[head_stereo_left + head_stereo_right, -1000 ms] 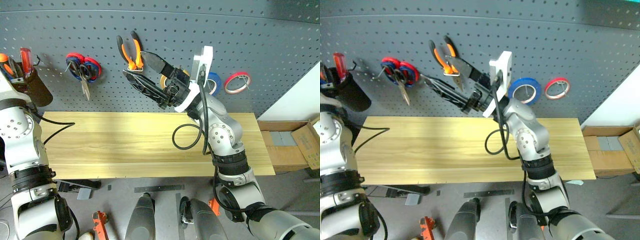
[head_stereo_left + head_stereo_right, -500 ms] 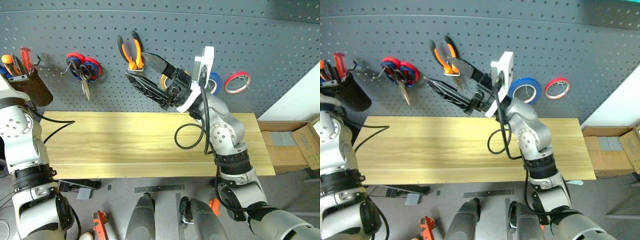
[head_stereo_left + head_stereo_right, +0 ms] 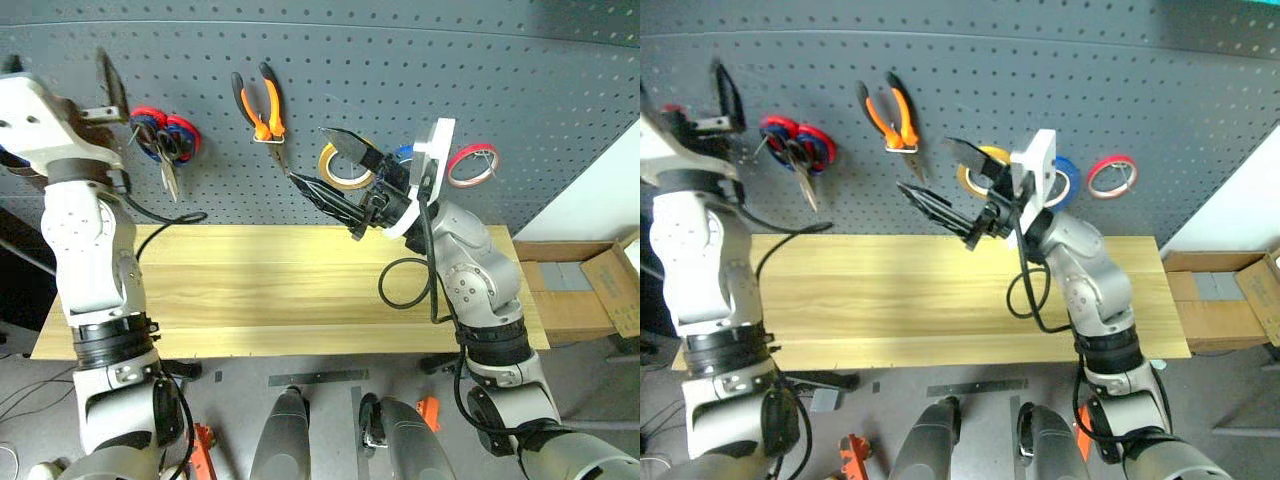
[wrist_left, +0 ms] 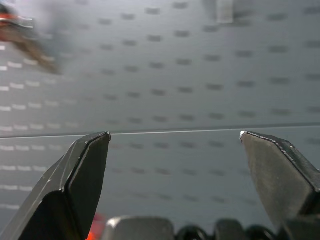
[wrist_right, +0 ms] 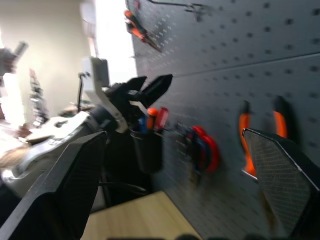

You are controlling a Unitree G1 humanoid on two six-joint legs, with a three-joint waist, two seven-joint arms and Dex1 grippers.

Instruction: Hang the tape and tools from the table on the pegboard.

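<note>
Farthest left of the orange-handled pliers with black trim [image 3: 258,100], the left gripper [image 4: 175,134] stood with jaws wide apart and empty, close to the large dark grey perforated pegboard [image 3: 450,60]. Beside it, a black cup [image 5: 147,150] held the slim orange-and-black screwdriver [image 5: 151,116]. Between cup and pliers hung a bunch of scissors [image 3: 165,140] (the small black-handled pair could not be told apart within it). Right of the pliers, the right gripper [image 3: 310,155] also gaped empty, in front of a yellow tape roll [image 3: 345,165]. The wide blue tape roll with its white core [image 3: 1071,178] hung further right, then a thin red roll [image 3: 473,163]. Below the pliers, the pale wooden table [image 3: 250,300] looked bare, so the hanging seemed finished. Backing off well meant drawing both arms straight away from the board, fingers kept wide, without brushing any hook.
</note>
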